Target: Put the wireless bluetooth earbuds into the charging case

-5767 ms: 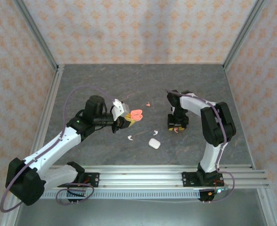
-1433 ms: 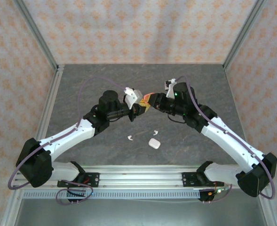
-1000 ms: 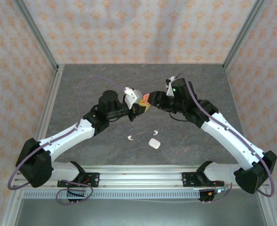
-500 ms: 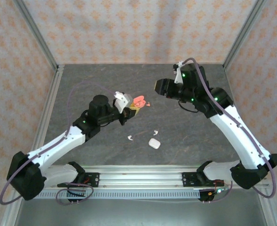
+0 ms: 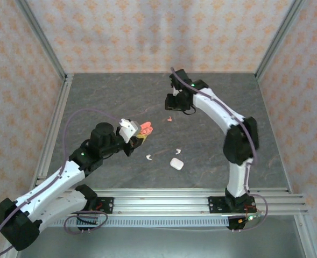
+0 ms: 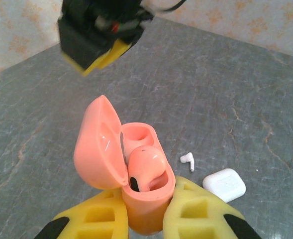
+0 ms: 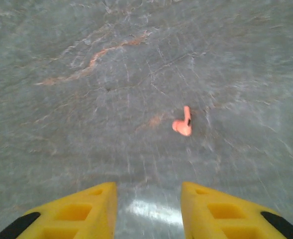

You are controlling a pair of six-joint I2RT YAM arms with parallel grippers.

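My left gripper (image 5: 138, 134) is shut on the base of the open coral-pink charging case (image 6: 147, 199), held above the table left of centre. One coral earbud (image 6: 145, 167) sits in the case's near socket; the far socket is empty and the lid (image 6: 99, 144) leans left. My right gripper (image 5: 177, 102) hovers open over the back of the table, nothing between its fingers. A loose coral earbud (image 7: 183, 124) lies on the table just ahead of my right gripper (image 7: 147, 188); from above this earbud (image 5: 169, 119) is right of the held case.
A shut white case (image 5: 175, 163) lies near the front middle, with a white earbud (image 5: 148, 157) to its left and another white earbud (image 5: 177, 151) just behind it. Metal rails and patterned walls fence the grey table (image 5: 223, 97).
My right arm has pulled away from the coral case and swung toward the back, over the loose coral earbud. My left arm has drawn back toward the near left with the case.
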